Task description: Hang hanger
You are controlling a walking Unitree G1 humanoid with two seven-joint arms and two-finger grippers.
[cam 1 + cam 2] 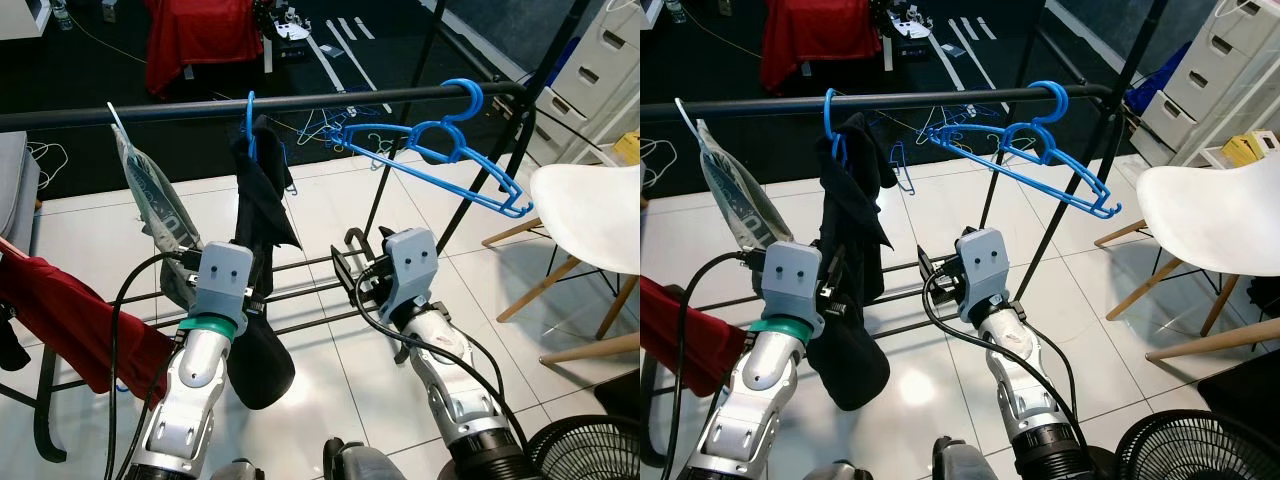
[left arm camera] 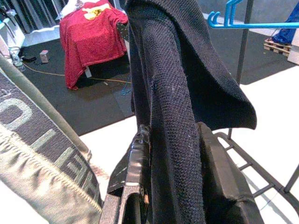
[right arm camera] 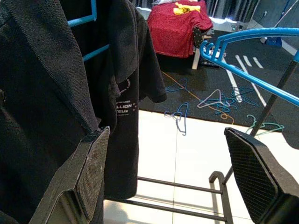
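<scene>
Here, nearest first.
Left gripper: fingers clamped on the hanging black shirt, below the rail.
Right gripper: fingers wide apart, nothing between them, just beside the shirt.
Blue hanger: hook over the rail, left of its middle, carrying the shirt.
Empty hanger: hooked near the rail's right end, tilted.
Grey garment: near the rail's left end.
Risk: probably a downward pull while clamped would drag the shirt off or unhook its hanger.
</scene>
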